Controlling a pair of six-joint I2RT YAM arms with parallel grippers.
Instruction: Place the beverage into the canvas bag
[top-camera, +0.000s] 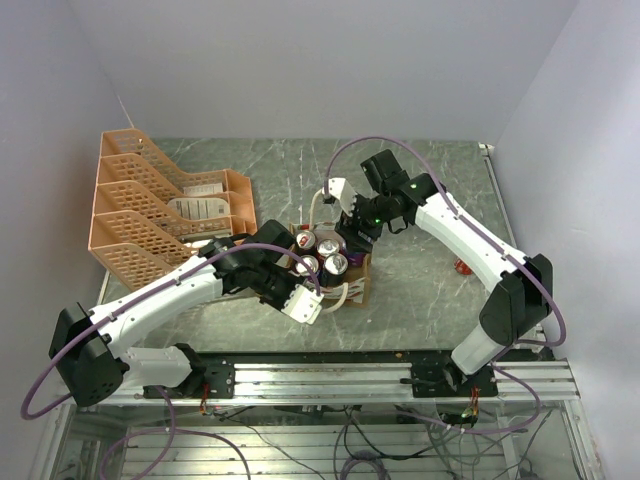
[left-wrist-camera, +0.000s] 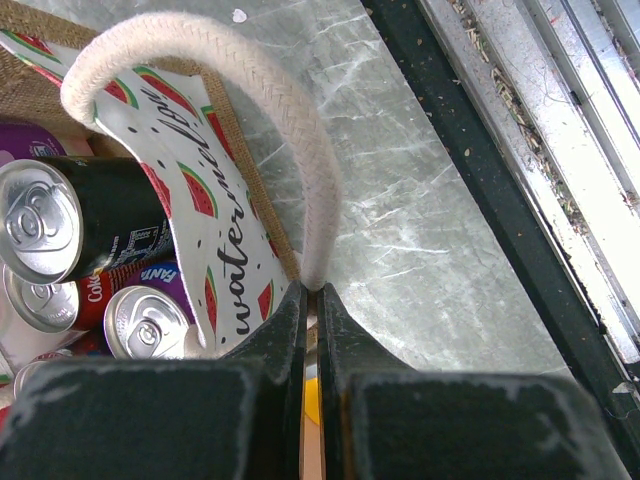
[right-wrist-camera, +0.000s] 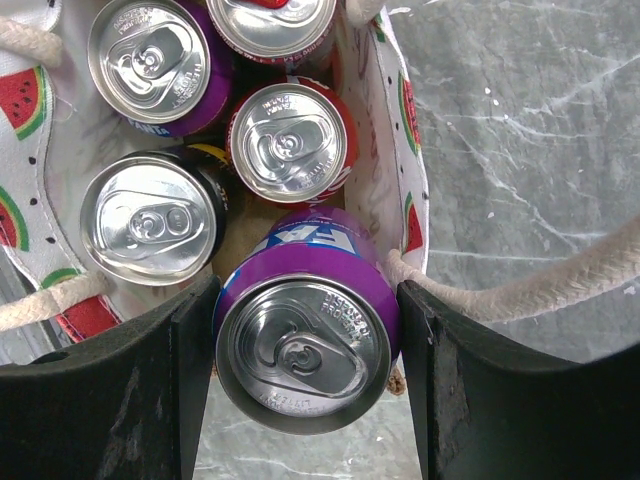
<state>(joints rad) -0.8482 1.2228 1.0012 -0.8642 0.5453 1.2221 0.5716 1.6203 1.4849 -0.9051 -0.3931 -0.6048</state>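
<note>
A purple beverage can (right-wrist-camera: 305, 340) sits upright between the fingers of my right gripper (right-wrist-camera: 305, 355), which is shut on it. The can hangs at the rim of the canvas bag (right-wrist-camera: 385, 130), its lower end inside the opening. Several other cans (right-wrist-camera: 290, 140) stand in the bag. My left gripper (left-wrist-camera: 312, 292) is shut on the white rope handle (left-wrist-camera: 300, 130) at the bag's watermelon-printed front panel (left-wrist-camera: 225, 215). In the top view the bag (top-camera: 358, 285) lies mid-table, between the left gripper (top-camera: 320, 298) and the right gripper (top-camera: 352, 226).
An orange mesh tray rack (top-camera: 160, 215) stands at the back left of the marbled table (top-camera: 430, 300). A small red object (top-camera: 462, 267) lies to the right, near the right arm. An aluminium rail (top-camera: 330, 375) runs along the near edge.
</note>
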